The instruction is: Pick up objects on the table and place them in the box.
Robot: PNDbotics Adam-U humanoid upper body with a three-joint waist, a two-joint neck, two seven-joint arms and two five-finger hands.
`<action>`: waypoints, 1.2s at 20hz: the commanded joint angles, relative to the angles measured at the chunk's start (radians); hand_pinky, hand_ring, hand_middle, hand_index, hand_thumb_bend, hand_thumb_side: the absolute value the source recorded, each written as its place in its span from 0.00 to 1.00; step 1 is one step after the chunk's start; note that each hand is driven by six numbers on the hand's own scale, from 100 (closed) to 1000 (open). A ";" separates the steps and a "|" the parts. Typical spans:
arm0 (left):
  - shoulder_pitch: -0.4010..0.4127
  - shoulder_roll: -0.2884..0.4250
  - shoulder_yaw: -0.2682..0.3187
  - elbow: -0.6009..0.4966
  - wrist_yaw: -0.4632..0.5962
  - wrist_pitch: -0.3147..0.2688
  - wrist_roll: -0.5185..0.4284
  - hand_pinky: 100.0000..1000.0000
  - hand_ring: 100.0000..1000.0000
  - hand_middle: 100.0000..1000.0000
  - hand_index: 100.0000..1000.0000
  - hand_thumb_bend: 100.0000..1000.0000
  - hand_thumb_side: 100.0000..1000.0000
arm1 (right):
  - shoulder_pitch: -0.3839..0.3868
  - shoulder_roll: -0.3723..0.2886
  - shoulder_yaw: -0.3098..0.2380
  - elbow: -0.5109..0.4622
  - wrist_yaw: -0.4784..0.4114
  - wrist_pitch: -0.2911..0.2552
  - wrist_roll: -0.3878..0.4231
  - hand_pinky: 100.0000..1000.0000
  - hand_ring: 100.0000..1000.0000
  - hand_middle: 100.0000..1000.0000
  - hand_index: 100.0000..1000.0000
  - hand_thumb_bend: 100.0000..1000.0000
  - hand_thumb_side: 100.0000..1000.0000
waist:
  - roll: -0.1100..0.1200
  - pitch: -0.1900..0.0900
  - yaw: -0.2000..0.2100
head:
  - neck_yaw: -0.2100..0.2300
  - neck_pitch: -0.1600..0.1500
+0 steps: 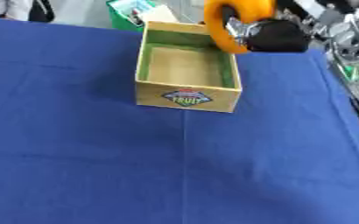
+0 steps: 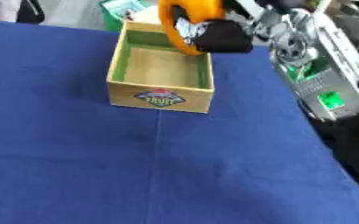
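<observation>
on a table draped in blue cloth stands an open wooden box, its inner walls lined green, its floor bare, and a diamond-shaped label with lettering on the near face. above the box's far right corner, the robot's right hand comes in from the upper right, black with silver joints, its fingers curled round an orange ring-shaped object. the ring is held upright and clear of the cloth, its lower edge overlapping the box's far right rim in both views; whether it touches the rim cannot be told. in the right eye view the right arm shows more fully, silver and grey with green-lit parts, running along the right edge of the table. beyond the box's far wall lies a green container with pale contents, too blurred to make out. a seam in the cloth runs from the box's near face toward the viewer.
</observation>
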 commanded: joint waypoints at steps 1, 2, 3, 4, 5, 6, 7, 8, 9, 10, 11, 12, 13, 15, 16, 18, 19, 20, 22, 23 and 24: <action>-0.002 0.012 -0.003 -0.022 0.005 -0.002 -0.008 0.41 0.31 0.35 0.62 0.00 0.78 | -0.077 -0.002 0.002 0.062 0.052 0.042 0.040 0.63 0.67 0.35 0.51 0.00 0.52 | 0.004 -0.016 0.001 | -0.009 0.001; -0.002 0.012 -0.003 -0.022 0.005 -0.002 -0.008 0.41 0.31 0.35 0.62 0.00 0.79 | -0.102 0.008 0.006 0.096 0.065 0.046 0.044 0.63 0.67 0.34 0.51 0.00 0.52 | 0.003 -0.015 0.001 | -0.011 0.002; -0.002 0.012 -0.004 -0.022 0.006 -0.002 -0.010 0.41 0.31 0.35 0.62 0.00 0.79 | -0.127 0.022 0.010 0.136 0.077 0.050 0.045 0.63 0.67 0.34 0.50 0.00 0.52 | 0.001 -0.014 0.001 | -0.014 0.004; -0.001 0.011 -0.005 -0.022 0.006 -0.002 -0.012 0.41 0.31 0.35 0.62 0.00 0.79 | -0.151 0.036 0.014 0.175 0.088 0.052 0.043 0.63 0.67 0.34 0.50 0.00 0.52 | 0.001 -0.012 0.001 | -0.017 0.006; -0.001 0.011 -0.005 -0.022 0.006 -0.002 -0.014 0.41 0.31 0.35 0.62 0.00 0.79 | -0.173 0.053 0.018 0.216 0.099 0.053 0.038 0.63 0.67 0.34 0.51 0.00 0.52 | 0.000 -0.011 0.002 | -0.021 0.006; -0.001 0.011 -0.006 -0.022 0.006 -0.002 -0.015 0.41 0.31 0.35 0.62 0.00 0.79 | -0.192 0.067 0.022 0.252 0.109 0.052 0.031 0.63 0.67 0.34 0.51 0.00 0.53 | 0.000 -0.010 0.002 | -0.024 0.006; 0.000 0.010 -0.006 -0.022 0.007 -0.002 -0.017 0.41 0.31 0.35 0.62 0.00 0.79 | -0.212 0.084 0.028 0.292 0.122 0.051 0.024 0.63 0.67 0.34 0.51 0.00 0.53 | -0.001 -0.008 0.003 | -0.028 0.006; 0.000 0.010 -0.006 -0.022 0.007 -0.002 -0.018 0.41 0.31 0.35 0.62 0.00 0.79 | -0.229 0.099 0.033 0.328 0.134 0.048 0.016 0.63 0.67 0.33 0.51 0.00 0.55 | -0.001 -0.007 0.005 | -0.033 0.005; -0.001 0.010 -0.007 -0.022 0.008 -0.002 -0.019 0.41 0.31 0.35 0.62 0.00 0.79 | -0.246 0.116 0.037 0.365 0.145 0.046 0.007 0.62 0.67 0.33 0.51 0.00 0.57 | -0.002 -0.006 0.006 | -0.040 0.002; -0.001 0.009 -0.007 -0.022 0.009 -0.002 -0.021 0.41 0.31 0.35 0.62 0.00 0.79 | -0.261 0.132 0.042 0.403 0.158 0.042 -0.005 0.63 0.67 0.33 0.51 0.00 0.57 | -0.002 -0.004 0.008 | -0.044 -0.001; 0.000 0.009 -0.008 -0.022 0.009 -0.002 -0.022 0.41 0.31 0.35 0.62 0.00 0.79 | -0.276 0.146 0.046 0.441 0.175 0.039 -0.020 0.62 0.67 0.33 0.50 0.00 0.57 | -0.003 -0.003 0.010 | -0.049 -0.004; 0.000 0.008 -0.008 -0.022 0.009 -0.002 -0.024 0.41 0.31 0.35 0.62 0.00 0.79 | -0.289 0.160 0.049 0.480 0.195 0.036 -0.036 0.62 0.67 0.33 0.50 0.00 0.57 | -0.004 -0.001 0.011 | -0.052 -0.007; 0.000 0.007 -0.008 -0.022 0.009 -0.002 -0.025 0.41 0.31 0.35 0.62 0.00 0.79 | -0.302 0.177 0.051 0.524 0.214 0.035 -0.054 0.62 0.67 0.33 0.50 0.00 0.57 | -0.005 0.001 0.012 | -0.055 -0.010; -0.001 0.006 -0.010 -0.022 0.010 -0.001 -0.028 0.41 0.31 0.35 0.62 0.00 0.79 | -0.323 0.214 0.048 0.609 0.246 0.033 -0.095 0.62 0.66 0.32 0.50 0.00 0.57 | -0.006 0.004 0.016 | -0.060 -0.018; -0.002 0.004 -0.012 -0.022 0.011 -0.001 -0.031 0.41 0.31 0.35 0.61 0.00 0.79 | -0.331 0.235 0.041 0.650 0.258 0.035 -0.120 0.62 0.66 0.32 0.50 0.00 0.56 | -0.006 0.006 0.019 | -0.062 -0.021; -0.003 0.001 -0.015 -0.022 0.013 0.000 -0.037 0.41 0.31 0.35 0.61 0.00 0.79 | -0.342 0.275 0.025 0.724 0.265 0.040 -0.179 0.62 0.64 0.31 0.50 0.00 0.56 | -0.006 0.011 0.024 | -0.065 -0.027; -0.003 0.000 -0.015 -0.022 0.014 0.000 -0.039 0.41 0.31 0.35 0.61 0.00 0.79 | -0.344 0.291 0.020 0.760 0.266 0.043 -0.209 0.62 0.64 0.31 0.50 0.00 0.56 | -0.006 0.013 0.027 | -0.066 -0.030; -0.003 0.000 -0.015 -0.022 0.014 -0.001 -0.039 0.41 0.31 0.35 0.61 0.00 0.79 | -0.346 0.302 0.019 0.790 0.266 0.041 -0.235 0.62 0.65 0.31 0.50 0.00 0.56 | -0.007 0.015 0.028 | -0.066 -0.031; -0.003 -0.002 -0.015 -0.022 0.015 0.000 -0.041 0.41 0.31 0.35 0.61 0.00 0.79 | -0.347 0.320 0.020 0.839 0.261 0.030 -0.270 0.62 0.65 0.31 0.51 0.00 0.57 | -0.008 0.018 0.031 | -0.065 -0.035; -0.004 -0.003 -0.017 -0.022 0.016 0.001 -0.043 0.41 0.31 0.35 0.61 0.00 0.79 | -0.347 0.328 0.021 0.860 0.257 0.025 -0.282 0.62 0.65 0.31 0.50 0.00 0.57 | -0.009 0.019 0.031 | -0.065 -0.037; -0.004 -0.005 -0.018 -0.022 0.017 0.002 -0.046 0.41 0.31 0.35 0.61 0.00 0.79 | -0.347 0.337 0.020 0.880 0.256 0.022 -0.293 0.62 0.65 0.32 0.50 0.00 0.57 | -0.010 0.020 0.032 | -0.064 -0.037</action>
